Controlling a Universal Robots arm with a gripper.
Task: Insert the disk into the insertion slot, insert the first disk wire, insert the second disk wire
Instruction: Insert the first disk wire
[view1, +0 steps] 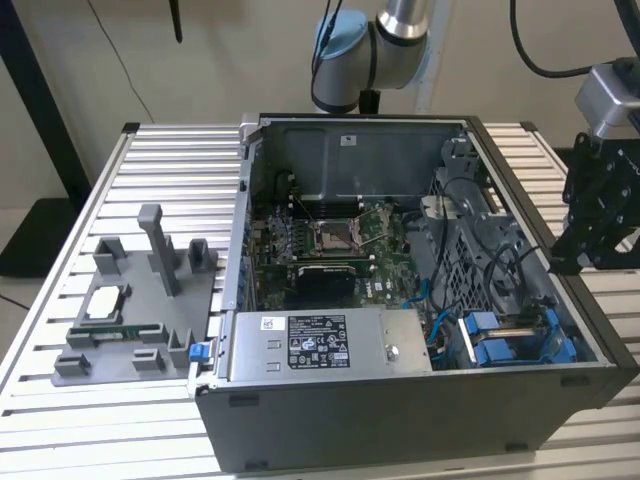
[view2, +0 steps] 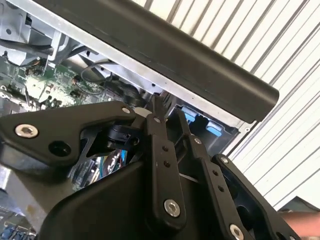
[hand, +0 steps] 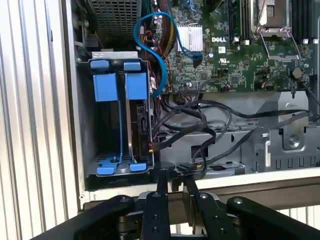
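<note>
Blue bracket showing, and the disk (hand: 141, 125) looks already down in the insertion slot (hand: 86, 130) at a corner of the case (view1: 400, 420), so step one is done, I'd say. Black wires (hand: 202, 120) trail just beside its edge; whether either is plugged, I can't tell. Gripper (hand: 175, 181) hovers outside the case wall, fingers nearly together, holding nothing

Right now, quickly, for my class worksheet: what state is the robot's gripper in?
Gripper: by the edge of the open computer case, near the drive cage; nearly shut, holding nothing.
</note>
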